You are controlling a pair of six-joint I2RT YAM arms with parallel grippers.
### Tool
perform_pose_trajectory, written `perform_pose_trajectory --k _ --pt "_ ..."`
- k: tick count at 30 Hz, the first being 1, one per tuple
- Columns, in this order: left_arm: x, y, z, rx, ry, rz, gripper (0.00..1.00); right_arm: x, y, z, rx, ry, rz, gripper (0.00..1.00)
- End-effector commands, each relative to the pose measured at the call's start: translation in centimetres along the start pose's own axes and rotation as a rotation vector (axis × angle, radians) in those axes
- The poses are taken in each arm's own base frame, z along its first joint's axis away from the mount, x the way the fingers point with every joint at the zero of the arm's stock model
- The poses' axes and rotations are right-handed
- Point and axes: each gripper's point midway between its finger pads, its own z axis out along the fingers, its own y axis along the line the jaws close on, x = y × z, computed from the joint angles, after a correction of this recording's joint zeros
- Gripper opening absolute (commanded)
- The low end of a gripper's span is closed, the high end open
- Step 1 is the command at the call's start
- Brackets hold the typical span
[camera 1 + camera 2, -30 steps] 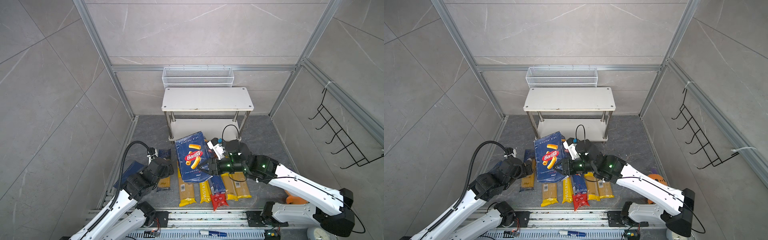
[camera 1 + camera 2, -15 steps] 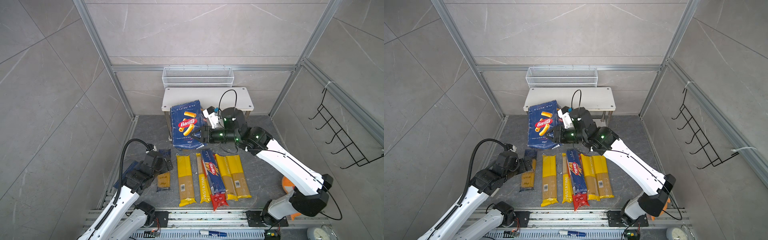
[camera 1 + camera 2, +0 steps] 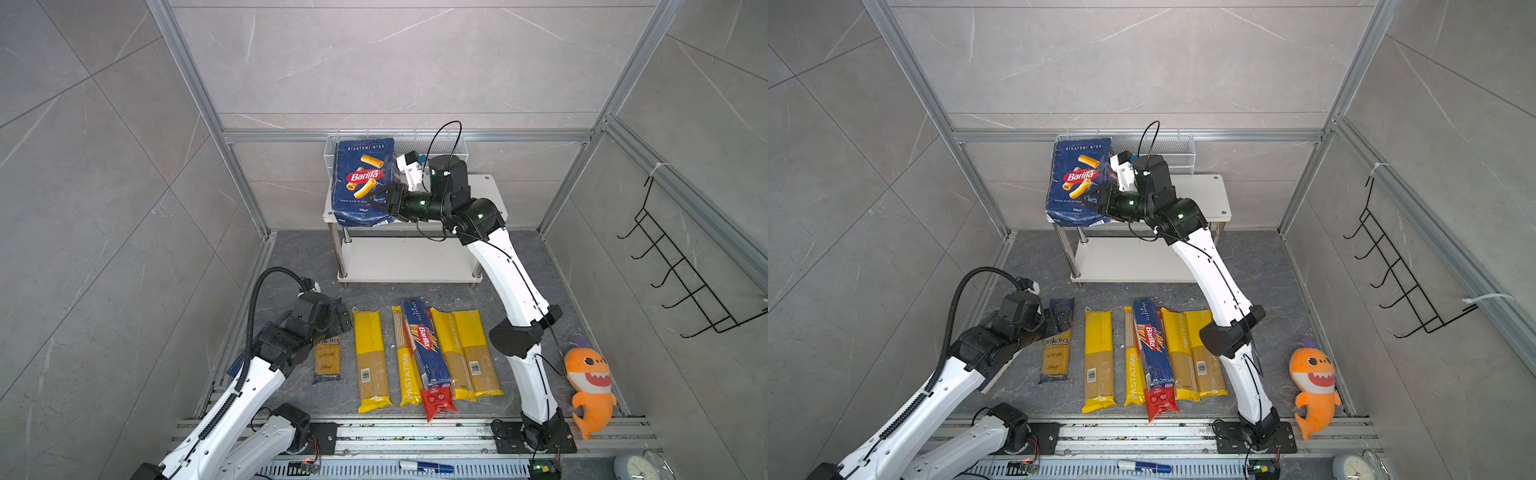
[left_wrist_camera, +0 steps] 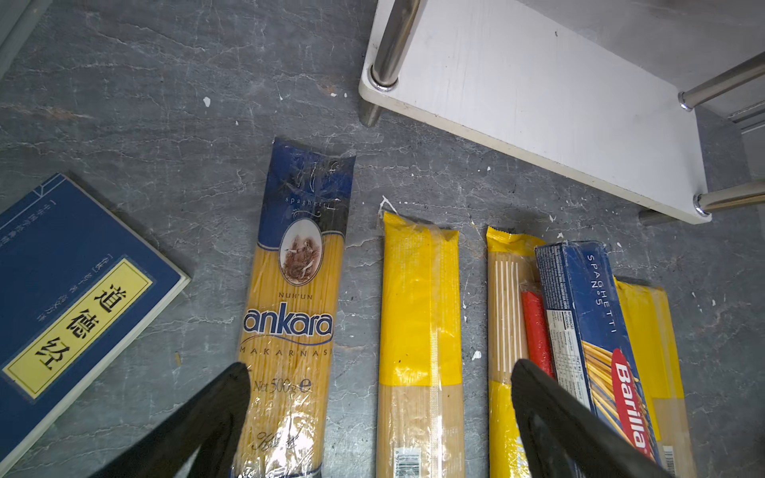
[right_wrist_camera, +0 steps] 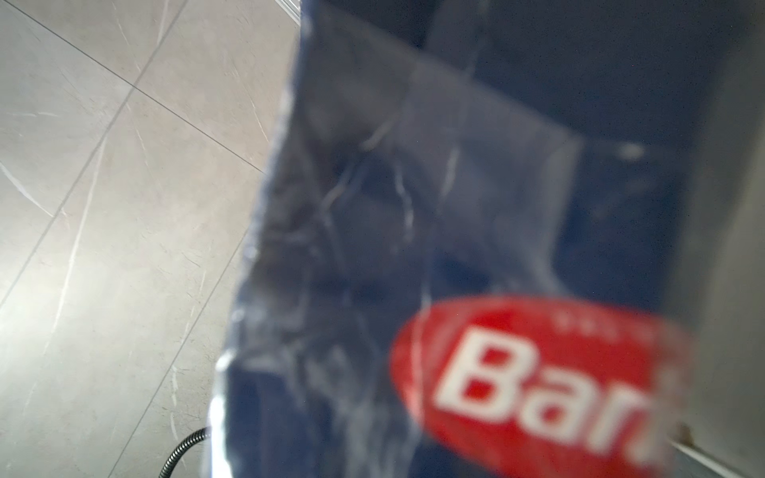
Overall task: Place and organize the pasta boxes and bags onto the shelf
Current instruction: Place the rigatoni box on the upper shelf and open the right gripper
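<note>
My right gripper (image 3: 380, 201) (image 3: 1096, 199) is shut on the right edge of the wide blue Barilla rigatoni box (image 3: 363, 183) (image 3: 1079, 183). The box stands nearly upright over the left end of the shelf's top board (image 3: 486, 195) (image 3: 1208, 195); whether they touch I cannot tell. It fills the right wrist view (image 5: 455, 248), blurred. On the floor lie the narrow Barilla spaghetti box (image 3: 426, 340) (image 4: 600, 331), yellow bags (image 3: 372, 357) (image 4: 420, 298), a red bag (image 3: 436, 401) and the ankara bag (image 3: 327, 357) (image 4: 294, 298). My left gripper (image 3: 340, 314) (image 4: 381, 366) hangs open over the ankara bag and a yellow bag.
A blue book (image 4: 74, 285) lies on the floor left of the ankara bag. An orange plush shark (image 3: 590, 382) sits at the right. A white wire basket (image 3: 440, 143) hangs behind the shelf, and a black hook rack (image 3: 681, 274) is on the right wall.
My right arm has carried the rigatoni box up from the floor to the top of the shelf. My left gripper stayed open and moved slightly toward the shelf.
</note>
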Motion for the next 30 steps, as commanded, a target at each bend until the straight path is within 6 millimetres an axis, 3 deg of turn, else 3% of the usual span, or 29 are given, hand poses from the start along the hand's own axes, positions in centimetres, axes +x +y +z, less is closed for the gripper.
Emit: perform_pose_trajectory --k 1,10,11,16,17,18,30 --pt "-1.7 -1.5 -0.6 0.053 -0.038 0.012 1.00 -3.5 1.4 -1.0 -0.139 -0.077 0.010 0.29" --pt "-2.0 -1.6 -0.4 0.050 -0.038 0.017 1.00 -4.0 -1.1 0.7 -0.132 -0.087 0.040 0.36" --pt "-2.0 -1.6 -0.4 0.051 -0.038 0.017 1.00 -3.9 -1.4 1.0 -0.129 -0.083 0.048 0.40" --pt "-1.9 -1.8 -0.2 0.059 -0.031 0.018 1.00 -3.4 -2.3 1.6 -0.128 -0.056 0.072 0.81" --pt "-1.9 -1.9 -0.2 0.060 -0.030 0.018 1.00 -3.3 -2.3 1.5 -0.120 -0.053 0.069 0.93" --pt "-1.8 -1.9 -0.1 0.062 -0.027 0.020 1.00 -3.1 -2.5 1.4 -0.106 -0.049 0.065 0.97" --pt "-1.7 -2.3 0.2 0.082 -0.020 0.029 1.00 -2.5 -6.4 -3.7 0.253 -0.060 -0.045 0.99"
